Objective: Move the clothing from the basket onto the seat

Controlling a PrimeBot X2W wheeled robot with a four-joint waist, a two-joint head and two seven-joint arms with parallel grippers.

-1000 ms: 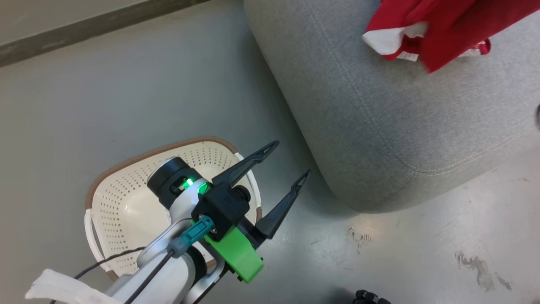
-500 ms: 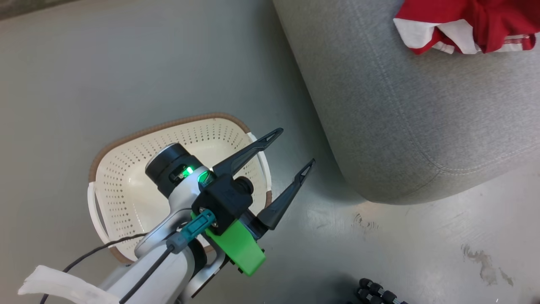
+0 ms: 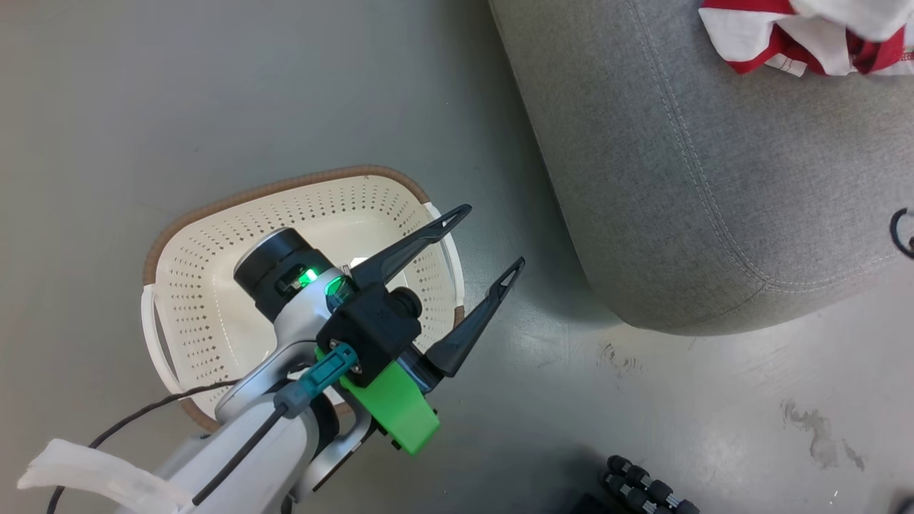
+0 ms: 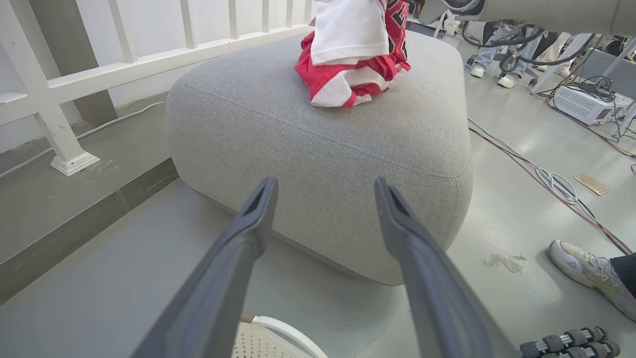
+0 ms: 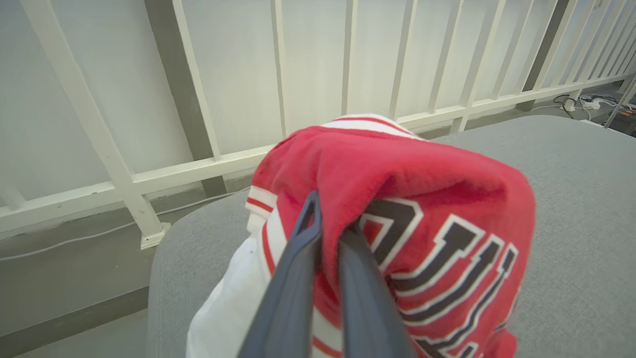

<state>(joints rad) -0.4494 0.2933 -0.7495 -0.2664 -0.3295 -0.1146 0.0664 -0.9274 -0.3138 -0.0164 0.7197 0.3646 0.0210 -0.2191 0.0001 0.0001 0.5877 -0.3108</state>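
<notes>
You are finishing the drop-off: your right gripper (image 5: pixel 329 223) is pinching the lettered clothing (image 5: pixel 437 209) over the seat (image 5: pixel 571 164), mid-frame. You are likely needing to lower and release next. Your left gripper (image 3: pixel 488 239) is hanging wide above the basket (image 3: pixel 207 285), lower left.

Open floor (image 3: pixel 510 214) between basket (image 3: pixel 285 189) and seat (image 3: pixel 714 200)

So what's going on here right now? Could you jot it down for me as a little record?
basket: on the floor beside the seat; no clothes in the part that shows
seat: grey cushion with red-and-white clothing heaped on top
left tool: open, holding nothing, over the basket's edge
right tool: shut on a red lettered garment, over the seat
bystander: a shoe on the floor
</notes>
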